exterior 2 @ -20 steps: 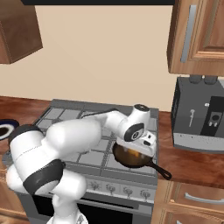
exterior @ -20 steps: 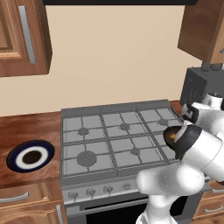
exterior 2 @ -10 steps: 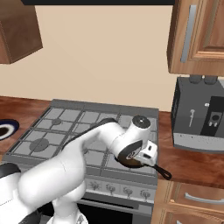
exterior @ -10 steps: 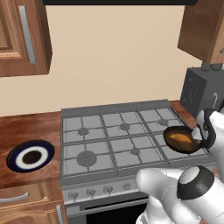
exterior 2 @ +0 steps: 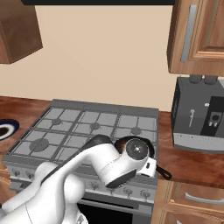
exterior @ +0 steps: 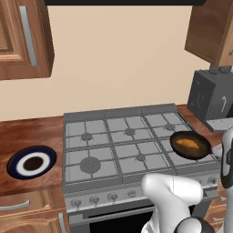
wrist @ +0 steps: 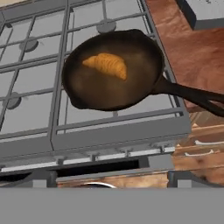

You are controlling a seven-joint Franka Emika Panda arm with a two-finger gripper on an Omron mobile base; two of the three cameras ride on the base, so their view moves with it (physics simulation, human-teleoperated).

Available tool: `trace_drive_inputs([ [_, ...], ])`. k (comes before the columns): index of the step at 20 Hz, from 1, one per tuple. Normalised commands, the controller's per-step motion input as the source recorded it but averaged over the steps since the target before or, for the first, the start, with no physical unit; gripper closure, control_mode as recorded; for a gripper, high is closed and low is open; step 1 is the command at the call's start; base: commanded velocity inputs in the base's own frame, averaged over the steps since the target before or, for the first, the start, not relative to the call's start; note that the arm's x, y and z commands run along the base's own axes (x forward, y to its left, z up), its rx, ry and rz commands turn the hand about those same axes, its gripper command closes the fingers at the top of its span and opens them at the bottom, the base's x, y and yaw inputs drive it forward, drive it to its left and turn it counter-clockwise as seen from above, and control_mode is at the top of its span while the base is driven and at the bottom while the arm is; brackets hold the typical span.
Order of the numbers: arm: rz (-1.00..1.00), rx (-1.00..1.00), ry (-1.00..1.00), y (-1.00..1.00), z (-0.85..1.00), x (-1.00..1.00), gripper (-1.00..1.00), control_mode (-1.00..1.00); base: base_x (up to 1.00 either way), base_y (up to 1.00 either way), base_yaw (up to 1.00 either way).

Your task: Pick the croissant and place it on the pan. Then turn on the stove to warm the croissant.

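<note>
The croissant (wrist: 107,64) lies inside the dark pan (wrist: 113,87), left of its middle and free of any grip. The pan sits on the front right burner of the stove (exterior: 113,150), and its long handle (wrist: 192,94) points out over the wooden counter. In the left base view the croissant (exterior: 189,144) shows as an orange patch in the pan (exterior: 200,152). My gripper (wrist: 111,178) hangs open in front of and above the stove's front edge, its two tips far apart with nothing between them. In the right base view my wrist covers most of the pan, and only the handle (exterior 2: 162,172) and the back part of the pan show.
A row of small knobs (exterior: 93,199) runs along the stove front. A blue-rimmed plate (exterior: 32,163) lies on the left counter. A dark coffee machine (exterior: 211,98) stands on the right counter behind the pan. Wooden cabinets hang above on both sides.
The hand has drawn back from over the pan toward the stove's front edge, so the croissant in the pan now shows. The jaws stayed open.
</note>
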Motion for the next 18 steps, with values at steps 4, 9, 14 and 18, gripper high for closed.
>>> trace_drive_inputs([
  [4, 0.1, 0.0, -0.2, 0.0, 0.09, -0.51, -1.0, -1.0, 0.0, 0.0, 0.0],
  [9, 0.1, 0.0, -0.17, 0.0, 0.0, -0.2, -1.0, -1.0, 0.0, 0.0, 0.0],
  [14, 0.09, 0.0, -0.21, 0.0, -0.01, -0.03, -1.0, -1.0, 0.0, 0.0, 0.0],
  [18, 0.06, 0.0, -0.25, 0.0, -0.09, 0.0, -1.0, -1.0, 0.0, 0.0, 0.0],
])
